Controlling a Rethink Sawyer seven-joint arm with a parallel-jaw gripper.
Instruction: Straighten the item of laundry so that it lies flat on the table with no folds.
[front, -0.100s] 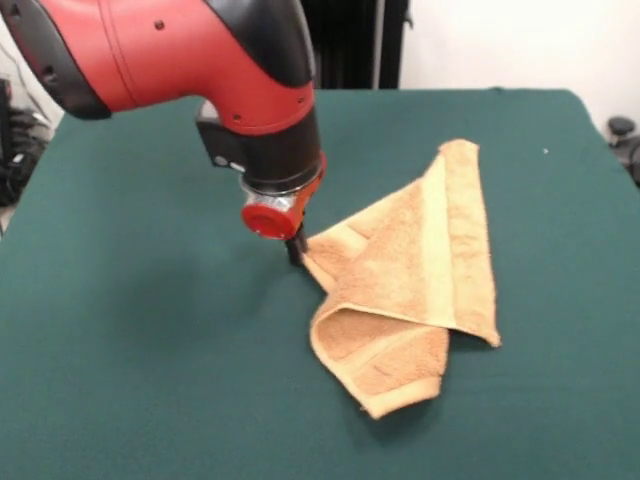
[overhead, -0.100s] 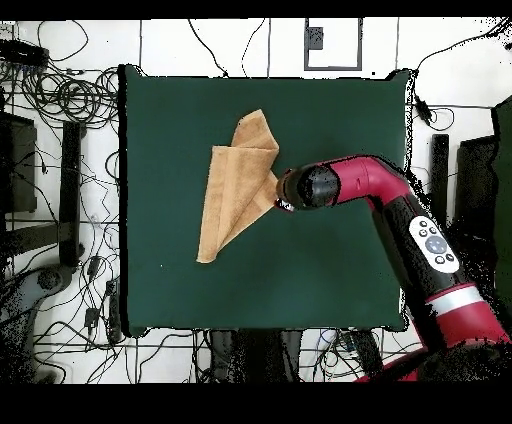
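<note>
The tan-orange, fluffy terry towel (front, -0.100s: 415, 265) lies near the middle of the large table covered in plain dark green cloth (front, -0.100s: 130, 380), and it is far from flat. In the front view it forms a rough triangle: one long strip runs up to a point away from the camera, with a flat woven band showing along it, and a lower flap is doubled over itself into a thick rolled fold nearest the camera. In the overhead view the towel (overhead, -0.100s: 238, 185) shows the same folded state, a long narrow wedge with a second layer lying across its upper half.

The red and black arm (front, -0.100s: 200, 60) comes down with its gripper (front, -0.100s: 295, 248) right at the towel's left-hand corner as the front view shows it, touching the cloth edge. Only a dark tip shows below the red wrist ring, but the jaws are closed; whether they have hold of the corner cannot be told from either view.

As a judgement, the task is at an early-to-middle stage: the towel is on the table and the arm has reached a corner, but at least two folds are left to open. The doubled lower flap and the overlapping upper layer both need pulling out before the cloth lies as a single flat square.
</note>
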